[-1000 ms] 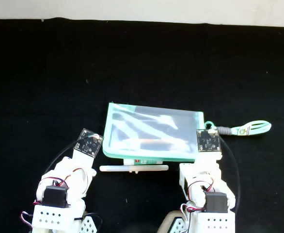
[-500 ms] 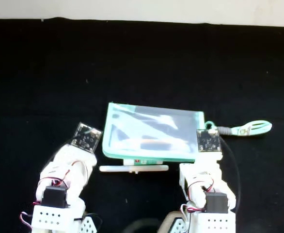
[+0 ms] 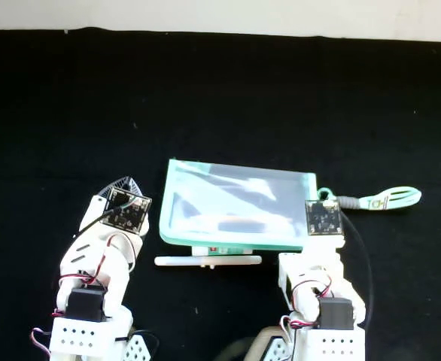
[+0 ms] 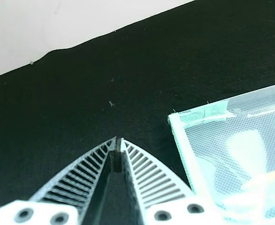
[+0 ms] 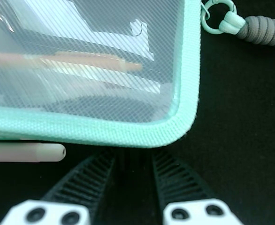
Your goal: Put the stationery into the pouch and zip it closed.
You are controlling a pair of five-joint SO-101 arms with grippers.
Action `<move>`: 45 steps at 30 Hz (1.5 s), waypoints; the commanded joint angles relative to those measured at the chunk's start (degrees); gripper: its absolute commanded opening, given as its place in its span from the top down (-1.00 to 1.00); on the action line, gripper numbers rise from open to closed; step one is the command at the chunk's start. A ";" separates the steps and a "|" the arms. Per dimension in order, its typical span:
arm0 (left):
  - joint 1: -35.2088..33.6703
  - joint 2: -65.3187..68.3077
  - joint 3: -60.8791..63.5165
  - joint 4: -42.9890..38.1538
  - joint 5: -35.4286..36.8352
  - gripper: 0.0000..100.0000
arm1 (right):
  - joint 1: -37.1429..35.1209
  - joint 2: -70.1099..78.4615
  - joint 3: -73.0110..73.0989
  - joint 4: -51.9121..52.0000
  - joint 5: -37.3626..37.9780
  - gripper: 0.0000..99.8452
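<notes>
Since a second ago the left arm has swung away from the pouch [image 3: 235, 204]. The left end effector [image 4: 118, 141] now points past the pouch's left corner at bare counter [image 3: 205, 105], fingers pressed together on nothing. The right arm has kept its place; the right end effector [image 5: 133, 157] sits at the pouch's near right corner, fingers partly spread and gripping nothing I can see. Some stationery already lies inside the pouch. A white pen [image 3: 208, 261] is outside, just beside the near edge, its long axis parallel to that edge and running across between the arms. Its right end lies just beside the right end effector, so that arm looks nearer.
</notes>
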 commanded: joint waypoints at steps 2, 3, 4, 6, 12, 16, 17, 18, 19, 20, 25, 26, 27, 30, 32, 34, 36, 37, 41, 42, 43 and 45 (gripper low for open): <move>0.75 -1.89 0.84 -1.32 0.00 0.99 | -0.31 -0.40 7.34 -1.01 -0.35 0.87; 0.75 -1.89 0.84 -1.32 0.00 0.99 | -0.31 -0.40 7.34 -2.95 -0.35 0.87; 0.57 -1.89 0.84 -1.49 0.00 0.99 | -0.04 -0.40 7.34 -5.49 -0.09 0.87; 0.48 -1.89 0.84 -1.67 0.00 0.99 | 0.13 -0.40 7.34 -12.44 0.00 0.87; 0.75 -1.80 -4.00 -1.23 0.00 0.99 | 4.09 -0.40 7.16 -32.04 0.18 0.87; 0.75 -1.45 -12.88 4.40 0.00 0.99 | 6.02 -0.13 3.30 -29.76 11.08 0.87; 0.75 -1.45 -14.90 6.86 0.00 0.99 | 6.46 -0.13 1.89 -27.38 14.07 0.87; 0.75 -1.45 -16.66 9.41 0.00 0.99 | 6.64 -0.13 0.48 -24.48 15.91 0.87; 0.75 -1.45 -18.24 11.87 0.00 0.99 | 6.81 -0.31 -0.92 -20.97 17.32 0.87; 0.75 -1.54 -19.38 14.07 0.00 0.99 | 6.81 -0.31 -2.42 -17.54 18.29 0.87; 0.75 -1.89 -21.85 21.19 0.00 0.99 | 6.81 -0.31 -10.59 -2.15 22.42 0.72; 0.75 -1.89 -22.20 21.98 0.00 0.99 | 6.90 -0.22 -12.26 0.22 22.59 0.67; 0.75 -1.89 -22.64 22.33 0.00 0.99 | 6.90 -0.13 -13.76 1.98 22.59 0.63; 0.75 -1.89 -24.92 22.42 0.00 0.99 | 6.90 0.04 -17.89 3.74 22.59 0.57; 0.75 -1.80 -27.30 22.42 0.00 0.99 | 6.90 0.13 -21.14 4.09 22.59 0.57; 0.75 -1.45 -29.58 22.42 0.09 0.99 | 6.90 0.22 -24.22 4.18 22.59 0.57; 0.75 -1.36 -31.69 22.42 0.09 0.99 | 6.90 0.40 -27.21 5.41 22.59 0.56; 0.75 -1.36 -32.66 22.42 0.09 0.99 | 6.90 1.19 -29.05 6.81 22.51 0.56; 0.75 -1.27 -35.91 22.33 0.09 0.99 | 6.90 9.45 -39.96 13.32 22.24 0.56; 0.84 -1.27 -36.62 22.33 0.09 0.99 | 6.81 12.44 -43.47 14.73 22.24 0.56; 0.84 -1.19 -37.14 21.89 0.09 0.99 | 6.81 15.87 -47.43 16.22 22.15 0.56; 0.84 0.04 -38.02 19.43 0.09 0.99 | 6.81 23.08 -55.43 19.21 21.89 0.56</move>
